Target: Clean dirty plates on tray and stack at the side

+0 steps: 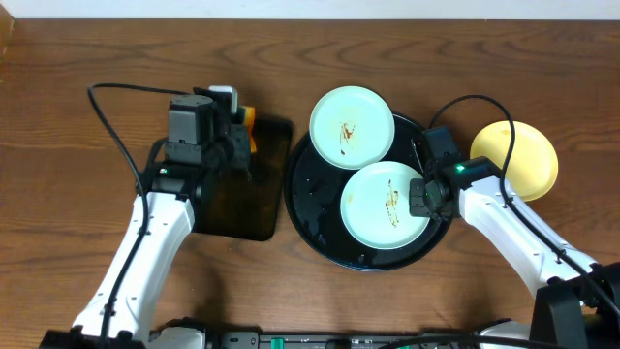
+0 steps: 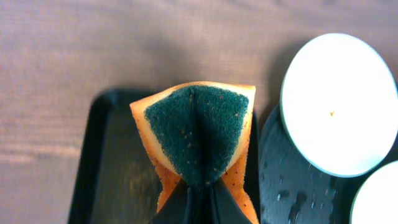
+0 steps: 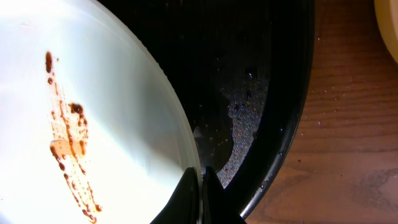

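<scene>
Left tool [image 2: 198,194]: pinching the folded sponge [image 2: 196,134], scrub face outward, ready for wiping.
Right tool [image 3: 202,180]: pressed together on the near mint plate [image 3: 93,112] rim, likely steadying it on the round tray [image 1: 310,208].
Yellow plate [image 1: 518,155]: aside on the counter [image 1: 97,48].

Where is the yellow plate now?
Overhead view: the yellow plate lies on the wooden table at right, just outside the round black tray.

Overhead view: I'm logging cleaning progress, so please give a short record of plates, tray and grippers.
rear mint plate: on round tray, brown smear
front mint plate: on round tray, brown smear
yellow plate: on table, right of round tray
left gripper: shut on sponge, above rectangular tray
right gripper: shut on front mint plate's rim
</scene>
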You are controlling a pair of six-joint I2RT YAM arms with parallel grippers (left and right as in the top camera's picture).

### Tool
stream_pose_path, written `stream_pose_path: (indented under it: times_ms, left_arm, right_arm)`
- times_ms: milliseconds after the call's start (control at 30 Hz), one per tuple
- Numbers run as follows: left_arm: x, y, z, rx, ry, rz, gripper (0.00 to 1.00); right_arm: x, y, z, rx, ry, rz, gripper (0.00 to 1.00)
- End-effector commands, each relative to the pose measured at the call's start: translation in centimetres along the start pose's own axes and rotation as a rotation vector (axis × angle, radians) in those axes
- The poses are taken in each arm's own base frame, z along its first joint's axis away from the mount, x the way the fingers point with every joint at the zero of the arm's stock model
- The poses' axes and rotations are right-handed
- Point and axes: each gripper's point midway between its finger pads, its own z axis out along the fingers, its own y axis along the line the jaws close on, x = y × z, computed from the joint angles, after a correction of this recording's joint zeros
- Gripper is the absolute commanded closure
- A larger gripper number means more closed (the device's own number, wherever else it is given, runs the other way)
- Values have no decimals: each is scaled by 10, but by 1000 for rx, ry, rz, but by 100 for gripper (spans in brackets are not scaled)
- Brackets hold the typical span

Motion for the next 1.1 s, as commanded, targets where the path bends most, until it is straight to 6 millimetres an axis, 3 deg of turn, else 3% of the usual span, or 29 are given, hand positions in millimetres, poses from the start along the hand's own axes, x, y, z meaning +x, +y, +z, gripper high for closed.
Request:
stream_pose_path:
  times_ms: [0,167,367,1067]
  left_arm:
    - [-26,-8,-19,19,-112,41,93]
    - [-44,-12,-34,26,-193,70,93]
    - [-50,-13,-44,27,-224,82,93]
    - [-50,-14,-44,27,-224,82,93]
  right_arm:
    - [-3,-7,-2,23,-13,21,99]
    - [-3,-7,-2,23,-12,21,99]
    - [-3,-7,-2,23,-13,21,99]
    - [-2,-7,-2,24,-10,20,99]
